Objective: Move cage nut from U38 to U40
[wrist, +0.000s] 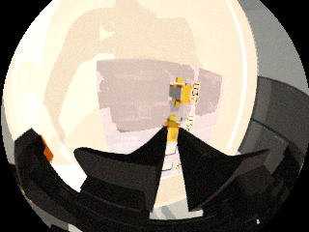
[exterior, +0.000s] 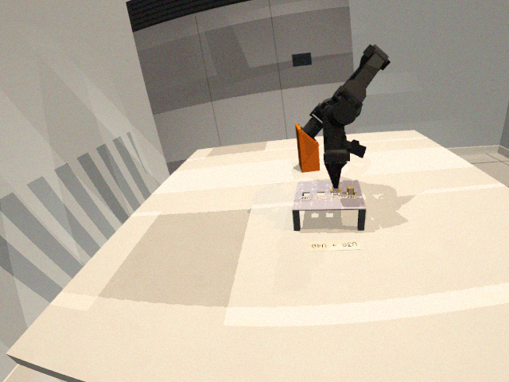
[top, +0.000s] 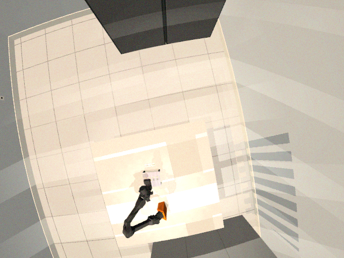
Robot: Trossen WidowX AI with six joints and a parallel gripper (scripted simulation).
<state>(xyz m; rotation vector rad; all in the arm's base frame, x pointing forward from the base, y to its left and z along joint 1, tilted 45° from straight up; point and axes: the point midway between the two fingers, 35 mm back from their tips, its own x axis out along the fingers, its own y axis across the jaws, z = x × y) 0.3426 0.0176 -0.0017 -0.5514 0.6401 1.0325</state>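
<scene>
The rail plate (top: 157, 173) (exterior: 328, 204) (wrist: 130, 92) stands level on short black legs. My gripper (exterior: 336, 188) (wrist: 172, 130) points down over it, shut on the U38 cage nut (exterior: 336, 192) (wrist: 172, 121). That yellow nut is at hole U38; its wings under the plate are hidden, and I cannot tell whether it is fully seated. The other cage nut (exterior: 350, 190) (wrist: 185, 94) sits at U37, apart from the fingers. Holes U39 (exterior: 320, 192) (wrist: 170, 151) and U40 (exterior: 306, 193) (wrist: 167, 166) are empty. In the top view the arm covers the fingertips and both nuts.
An orange wedge-shaped block (top: 162, 208) (exterior: 308, 153) stands by the arm's base, behind the plate in the exterior view. A printed label strip (exterior: 334, 245) lies on the table (exterior: 184, 263) in front of the plate.
</scene>
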